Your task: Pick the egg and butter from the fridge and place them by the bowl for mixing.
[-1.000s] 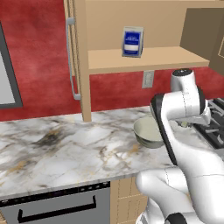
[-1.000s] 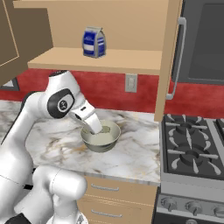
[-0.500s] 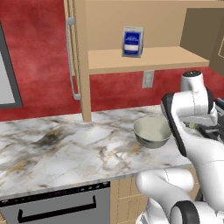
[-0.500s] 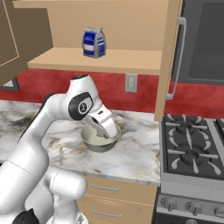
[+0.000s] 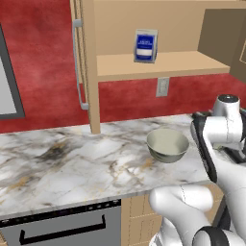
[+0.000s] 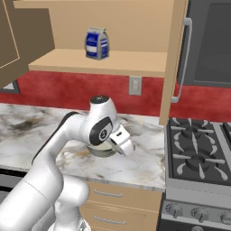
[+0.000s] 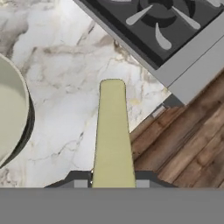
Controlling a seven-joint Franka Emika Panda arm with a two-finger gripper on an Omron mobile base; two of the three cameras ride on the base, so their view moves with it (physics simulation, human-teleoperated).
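Marble counter (image 5: 72, 163) holds the bowl (image 5: 167, 145); gripper (image 7: 113, 181) grips butter (image 7: 112, 135).

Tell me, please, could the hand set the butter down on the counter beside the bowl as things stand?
Probably yes. The hand holds the butter over bare marble counter between the bowl and the stove, with nothing under it.

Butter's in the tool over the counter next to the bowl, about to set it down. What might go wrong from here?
The butter sticks far out past the tool, and its far end hangs near the counter edge by the stove; released here, it may tip off onto the floor. Swinging the other way, the stick might knock the bowl close beside it. The egg's place cannot be told.
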